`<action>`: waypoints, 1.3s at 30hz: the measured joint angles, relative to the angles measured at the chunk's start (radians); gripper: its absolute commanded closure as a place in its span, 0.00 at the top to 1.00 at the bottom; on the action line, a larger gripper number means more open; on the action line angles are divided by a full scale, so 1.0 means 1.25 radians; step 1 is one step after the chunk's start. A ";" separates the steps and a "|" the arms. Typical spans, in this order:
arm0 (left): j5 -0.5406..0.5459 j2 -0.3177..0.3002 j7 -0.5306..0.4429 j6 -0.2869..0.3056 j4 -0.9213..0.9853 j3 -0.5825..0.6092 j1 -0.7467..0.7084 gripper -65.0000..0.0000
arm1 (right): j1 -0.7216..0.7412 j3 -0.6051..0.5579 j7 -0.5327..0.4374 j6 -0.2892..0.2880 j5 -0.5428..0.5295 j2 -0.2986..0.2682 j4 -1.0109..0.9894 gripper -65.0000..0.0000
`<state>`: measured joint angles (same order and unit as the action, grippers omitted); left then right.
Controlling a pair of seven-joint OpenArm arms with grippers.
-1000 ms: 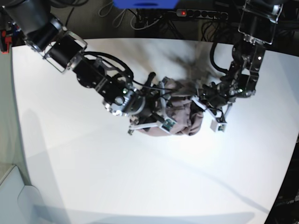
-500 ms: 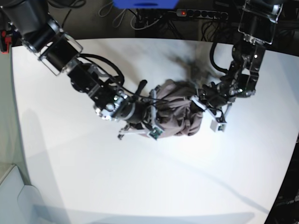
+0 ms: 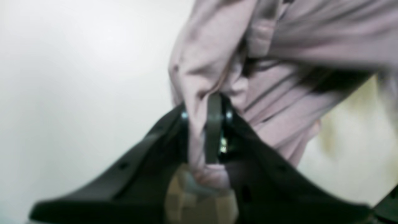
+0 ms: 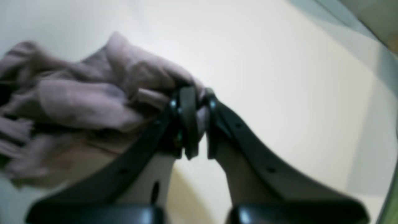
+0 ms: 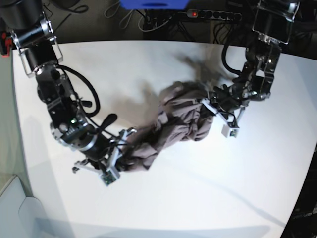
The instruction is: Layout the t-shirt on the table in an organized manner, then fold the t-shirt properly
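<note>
Stretching the t-shirt (image 5: 171, 126) out is the step I judge in hand: it lies bunched in a rope across the white bench (image 5: 198, 198), strung between 2 arms. Right fingers (image 4: 191, 102) pinch 1 end, left fingers (image 3: 214, 105) the other. Next I would draw them apart and find the hem.

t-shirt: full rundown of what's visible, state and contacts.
The t-shirt is plain dusty mauve, soft-looking cloth with no print, crumpled and bunched into a rope-like band of deep folds, not laid flat. It runs diagonally across the middle of the white table. The right gripper is shut on one end and the left gripper on the other. No sleeves or collar can be made out.
</note>
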<state>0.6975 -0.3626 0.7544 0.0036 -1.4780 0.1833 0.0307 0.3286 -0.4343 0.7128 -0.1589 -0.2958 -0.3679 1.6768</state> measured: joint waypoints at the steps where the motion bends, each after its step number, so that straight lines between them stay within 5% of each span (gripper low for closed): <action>1: 0.003 0.001 0.005 0.001 -0.005 -0.005 -0.002 0.01 | -0.007 0.019 0.002 0.001 0.000 -0.001 0.009 0.00; 15: 0.032 0.011 -0.009 0.020 -0.007 -0.074 -0.014 0.01 | -0.043 0.251 0.008 -0.017 -0.034 0.002 0.061 0.00; 28: -0.010 0.000 0.004 -0.003 -0.005 -0.087 -0.033 0.01 | -0.160 0.501 -0.006 0.012 -0.001 0.127 -0.095 0.00; 33: -0.010 0.000 0.004 -0.003 -0.006 -0.086 -0.034 0.01 | -0.207 0.477 -0.002 0.012 0.014 0.118 -0.072 0.00; 39: -0.010 0.000 0.004 -0.003 -0.006 -0.086 -0.033 0.01 | -0.223 0.306 -0.013 0.005 0.008 0.070 0.085 0.02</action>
<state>0.6849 -0.3630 0.7589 -0.0002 -1.4853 0.0753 -0.0109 0.0494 -0.0521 0.6968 -0.1524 -0.2863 -0.2802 1.7828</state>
